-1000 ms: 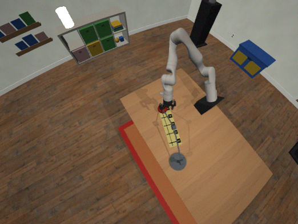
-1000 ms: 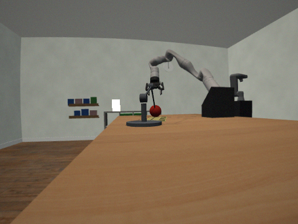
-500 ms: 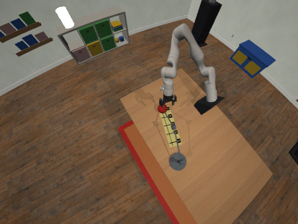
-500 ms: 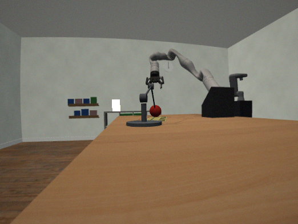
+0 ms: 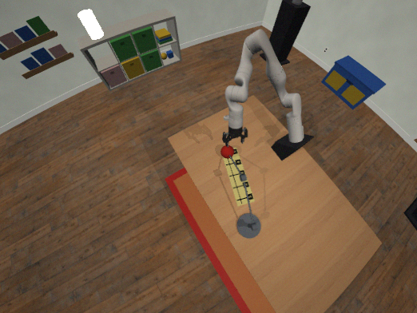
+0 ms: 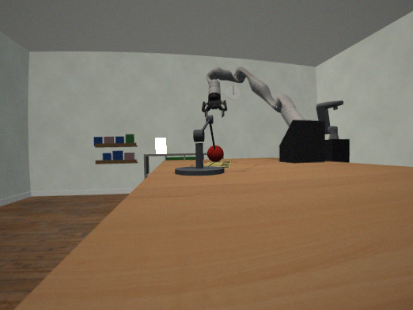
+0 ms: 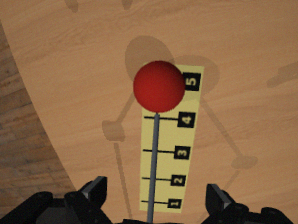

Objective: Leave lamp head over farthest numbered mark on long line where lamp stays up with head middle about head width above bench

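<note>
Long light-wood bench (image 5: 319, 223) takes up part of the room floor, with a red and orange mat (image 5: 192, 208) along one long edge. White seven-joint arm (image 5: 240, 85) stands on a black base plate (image 5: 291, 145) at the far end of the bench from the lamp base and arches over toward the lamp. Grey articulated desk lamp (image 5: 241, 176) stands on a round grey base disc (image 5: 249, 226) on the bench; its thin links run from the base along the pale yellow strip with the long black line and numbered marks (image 5: 240, 180). In the exterior view the lamp's post rises from the base to an elbow (image 6: 198, 135), then a dark rod drops to the head. Black two-finger gripper (image 5: 235, 137) hangs above the strip's end farthest from the lamp base, jaws spread fully, gripping nothing, apart from the lamp. Round red ball lamp head (image 7: 158, 86) hangs above the bench near that same strip end, just under the gripper; in the wrist view it covers the line between mark 4 (image 7: 188, 120) and mark 5 (image 7: 192, 82), closer to 5. Marks 3, 2, 1 run back toward the lamp base.
</note>
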Controlling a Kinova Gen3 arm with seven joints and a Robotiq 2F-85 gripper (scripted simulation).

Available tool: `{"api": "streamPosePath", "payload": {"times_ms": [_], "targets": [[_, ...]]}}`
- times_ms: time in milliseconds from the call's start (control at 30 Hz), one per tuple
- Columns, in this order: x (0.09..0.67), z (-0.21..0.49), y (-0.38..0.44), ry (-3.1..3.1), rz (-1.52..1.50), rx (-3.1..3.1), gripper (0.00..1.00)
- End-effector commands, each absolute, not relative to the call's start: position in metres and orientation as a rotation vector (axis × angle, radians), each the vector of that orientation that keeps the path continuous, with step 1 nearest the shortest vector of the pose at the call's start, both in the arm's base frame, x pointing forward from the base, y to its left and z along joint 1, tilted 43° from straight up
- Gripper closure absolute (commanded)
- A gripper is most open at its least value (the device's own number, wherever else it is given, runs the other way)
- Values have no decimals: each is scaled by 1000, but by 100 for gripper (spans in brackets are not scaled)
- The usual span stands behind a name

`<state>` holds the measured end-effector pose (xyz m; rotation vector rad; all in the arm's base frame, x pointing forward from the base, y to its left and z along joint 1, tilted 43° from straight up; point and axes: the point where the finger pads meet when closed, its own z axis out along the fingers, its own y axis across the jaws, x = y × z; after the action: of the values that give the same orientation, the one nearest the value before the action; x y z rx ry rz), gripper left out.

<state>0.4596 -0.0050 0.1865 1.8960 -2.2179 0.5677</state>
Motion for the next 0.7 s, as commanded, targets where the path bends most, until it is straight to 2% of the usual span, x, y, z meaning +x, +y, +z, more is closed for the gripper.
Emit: {"api": "streamPosePath", "payload": {"times_ms": [0,667], "targets": [[459,186,-5,-2217,567,1897,0],[458,184,-6,-2215,563,1894,0]]}}
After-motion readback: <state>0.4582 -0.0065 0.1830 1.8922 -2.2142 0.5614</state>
